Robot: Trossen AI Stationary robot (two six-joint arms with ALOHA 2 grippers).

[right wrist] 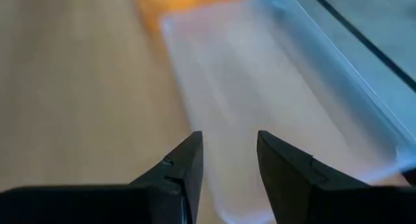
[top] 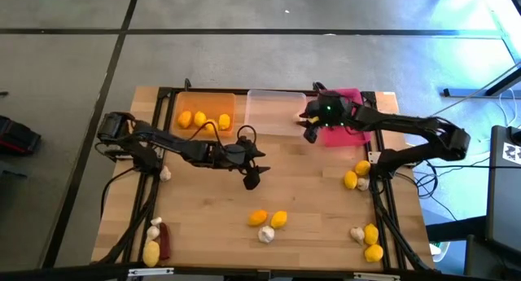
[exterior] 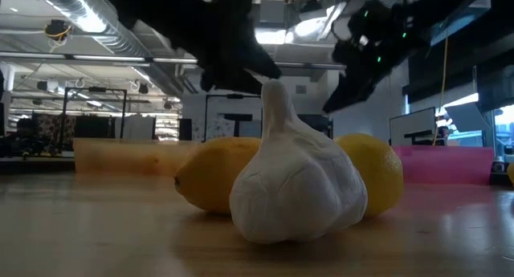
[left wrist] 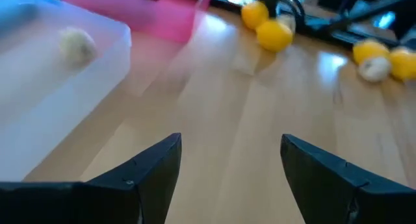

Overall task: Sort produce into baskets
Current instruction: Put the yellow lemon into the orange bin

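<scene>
Overhead, we see the right pincer (top: 310,128) poised at the clear basket (top: 273,110), at that basket's end nearest the pink basket (top: 348,98); its fingers (right wrist: 185,164) stand parted with nothing between them, and the clear basket's floor lies just past them. The left pincer (top: 251,182) hangs over bare wood in front of the clear basket, jaws wide apart and empty (its own camera shows only planks between the fingers (left wrist: 153,165)). A garlic bulb (left wrist: 78,43) lies inside the clear basket. The orange basket (top: 205,110), touching the clear basket's other end, holds four lemons (top: 203,119).

On the wooden bench (top: 309,191), well in front of the clear basket, two lemons (top: 269,219) and a garlic bulb (top: 265,234) sit together. More lemons and garlic lie in front of the pink basket (top: 356,175) and at the near corners, where a dark red chili (top: 164,240) also lies. Beyond the clear basket, the floor is grey, and the low camera shows a hall with ceiling lights.
</scene>
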